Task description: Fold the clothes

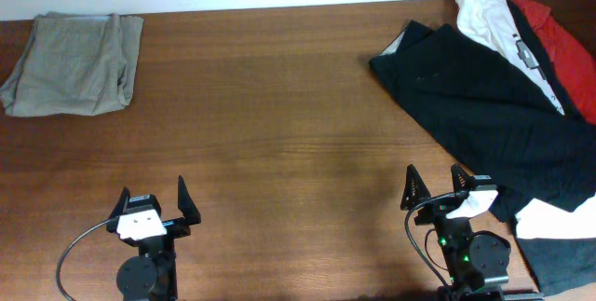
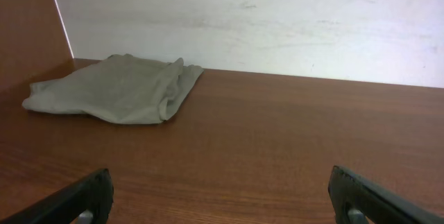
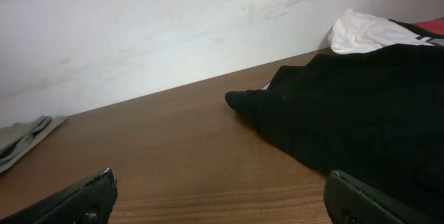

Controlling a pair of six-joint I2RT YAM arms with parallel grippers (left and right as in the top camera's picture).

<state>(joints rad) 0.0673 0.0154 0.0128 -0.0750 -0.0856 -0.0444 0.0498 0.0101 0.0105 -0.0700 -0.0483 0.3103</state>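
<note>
A large black garment (image 1: 484, 105) lies spread at the right of the table, with a pale inner band (image 1: 557, 221) at its near end. A white printed T-shirt (image 1: 494, 17) and a red garment (image 1: 568, 45) lie partly under it at the far right corner. In the right wrist view the black garment (image 3: 361, 106) fills the right side, with the white T-shirt (image 3: 364, 31) behind it. My right gripper (image 1: 435, 184) (image 3: 218, 182) is open and empty, just left of the black garment's near edge. My left gripper (image 1: 154, 198) (image 2: 220, 186) is open and empty over bare table.
A folded grey-khaki garment (image 1: 74, 63) lies at the far left corner; it also shows in the left wrist view (image 2: 118, 89). A white wall (image 2: 277, 23) runs along the table's far edge. The wooden table (image 1: 279, 124) stretches between the piles.
</note>
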